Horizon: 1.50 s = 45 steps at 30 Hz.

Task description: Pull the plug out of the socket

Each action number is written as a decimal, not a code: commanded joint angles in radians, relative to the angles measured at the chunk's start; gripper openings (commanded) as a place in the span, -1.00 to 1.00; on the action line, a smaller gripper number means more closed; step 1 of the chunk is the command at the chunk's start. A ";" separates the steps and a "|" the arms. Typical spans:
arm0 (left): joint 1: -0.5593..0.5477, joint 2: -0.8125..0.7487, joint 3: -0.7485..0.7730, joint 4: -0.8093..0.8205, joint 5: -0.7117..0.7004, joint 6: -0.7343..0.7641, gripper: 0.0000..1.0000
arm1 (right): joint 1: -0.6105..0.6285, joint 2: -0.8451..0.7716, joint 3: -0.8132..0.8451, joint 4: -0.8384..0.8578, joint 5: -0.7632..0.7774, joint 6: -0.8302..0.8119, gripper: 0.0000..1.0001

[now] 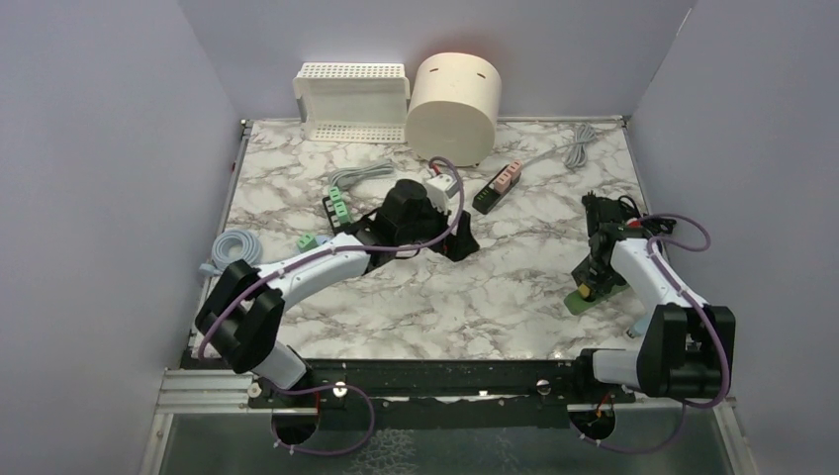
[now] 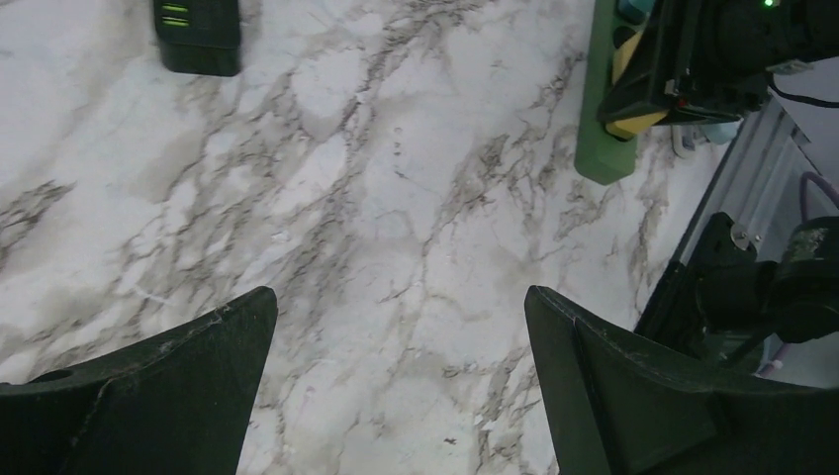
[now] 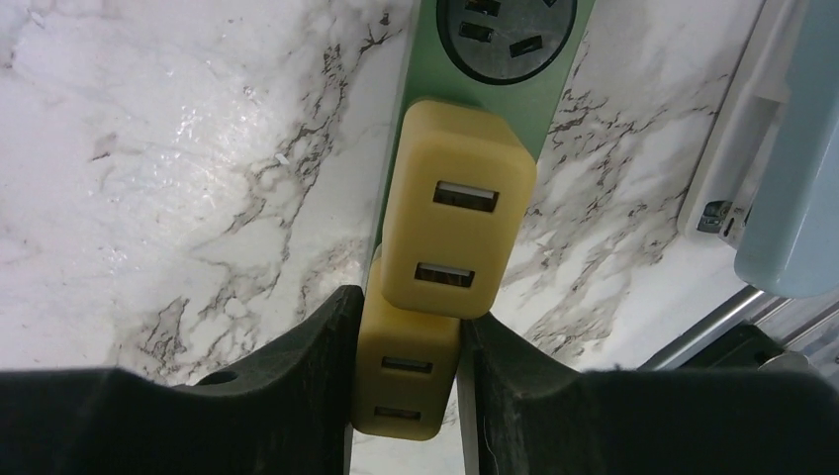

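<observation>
Right claw (image 3: 408,332) grips the near plug (image 3: 404,381), seated in the strip (image 3: 418,79) at the desk's (image 3: 148,148) right edge; grasp seems made; next, move the strip, plug still in it, toward the left claw; left claw (image 2: 401,302) gapes, moving.

The green socket strip (image 3: 547,91) is cut off by the top edge and hidden in part under yellow plugs (image 3: 460,208). The sides of the nearer plug (image 3: 406,381) are covered by the fingers (image 3: 297,386) of the right gripper (image 3: 406,332).
</observation>
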 commanded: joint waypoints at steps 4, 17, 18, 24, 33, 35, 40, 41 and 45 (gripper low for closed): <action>-0.183 0.197 0.113 0.153 0.023 -0.097 0.98 | -0.005 -0.090 0.008 0.111 -0.117 -0.068 -0.51; -0.279 0.498 0.357 0.255 0.164 -0.214 0.98 | -0.002 -0.216 0.076 0.252 -0.405 -0.219 -0.98; -0.279 0.506 0.357 0.267 0.178 -0.230 0.98 | -0.001 -0.214 0.080 0.249 -0.396 -0.230 -0.98; -0.286 0.572 0.403 0.302 0.202 -0.293 0.98 | 0.003 -0.224 0.081 0.256 -0.407 -0.240 -0.98; -0.305 0.699 0.492 0.305 0.235 -0.381 0.98 | 0.005 -0.238 0.088 0.243 -0.431 -0.223 -0.98; -0.309 0.711 0.505 0.310 0.223 -0.396 0.98 | 0.005 -0.241 0.089 0.243 -0.438 -0.222 -0.98; -0.310 0.703 0.477 0.396 0.176 -0.436 0.98 | 0.006 -0.253 0.071 0.245 -0.453 -0.216 -0.98; -0.310 0.700 0.472 0.414 0.174 -0.441 0.98 | 0.006 -0.255 0.067 0.246 -0.454 -0.217 -0.98; -0.310 0.708 0.469 0.458 0.183 -0.458 0.92 | 0.007 -0.261 0.056 0.247 -0.458 -0.221 -0.98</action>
